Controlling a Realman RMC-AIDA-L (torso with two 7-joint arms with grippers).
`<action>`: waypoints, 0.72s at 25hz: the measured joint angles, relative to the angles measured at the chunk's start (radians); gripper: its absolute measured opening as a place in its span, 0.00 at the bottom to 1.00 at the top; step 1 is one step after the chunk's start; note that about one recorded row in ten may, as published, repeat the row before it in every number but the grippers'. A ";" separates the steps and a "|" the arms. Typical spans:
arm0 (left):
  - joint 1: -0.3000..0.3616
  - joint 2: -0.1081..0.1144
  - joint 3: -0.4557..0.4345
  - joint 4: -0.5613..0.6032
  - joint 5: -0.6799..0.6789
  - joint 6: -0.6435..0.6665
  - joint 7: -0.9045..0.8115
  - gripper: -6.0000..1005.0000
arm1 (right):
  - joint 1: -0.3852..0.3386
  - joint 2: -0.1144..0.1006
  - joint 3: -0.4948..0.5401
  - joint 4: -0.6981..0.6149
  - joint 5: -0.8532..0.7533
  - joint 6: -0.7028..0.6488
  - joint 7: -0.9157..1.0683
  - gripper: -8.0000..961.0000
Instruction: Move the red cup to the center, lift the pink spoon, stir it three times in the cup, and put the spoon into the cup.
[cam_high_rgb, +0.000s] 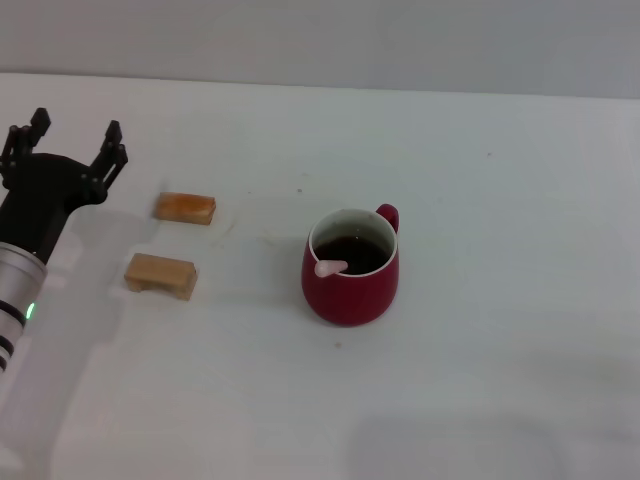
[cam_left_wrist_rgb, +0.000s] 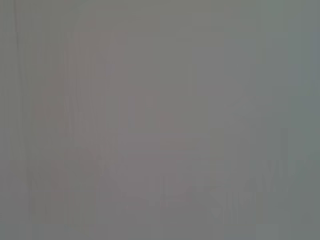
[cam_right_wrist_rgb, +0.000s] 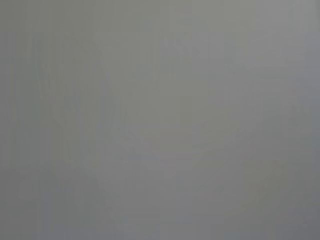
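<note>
One arm shows in the head view: the left pincer (cam_high_rgb: 75, 135) hovers at the far left of the white surface (cam_high_rgb: 480, 380), its black fingers spread wide and holding nothing. Well apart from it, toward the robot's right, the red cup (cam_high_rgb: 351, 282) stands upright near the middle of the surface, handle turned away from the robot, dark liquid inside. A pink spoon (cam_high_rgb: 330, 267) rests in the cup, its pale end leaning on the near-left rim. Two tan blocks (cam_high_rgb: 160, 274) lie between pincer and cup, one behind the other. Both wrist views show only flat grey.
</note>
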 joint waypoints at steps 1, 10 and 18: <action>0.002 0.000 -0.004 0.000 -0.001 0.000 0.000 0.83 | 0.005 0.000 0.000 -0.003 0.001 -0.002 0.002 0.01; 0.015 0.000 -0.048 0.002 -0.002 0.000 -0.001 0.83 | 0.056 -0.002 0.013 -0.036 0.004 -0.015 0.005 0.01; 0.017 0.000 -0.053 -0.014 -0.003 0.007 -0.001 0.83 | 0.074 -0.001 0.023 -0.045 0.004 -0.012 0.006 0.01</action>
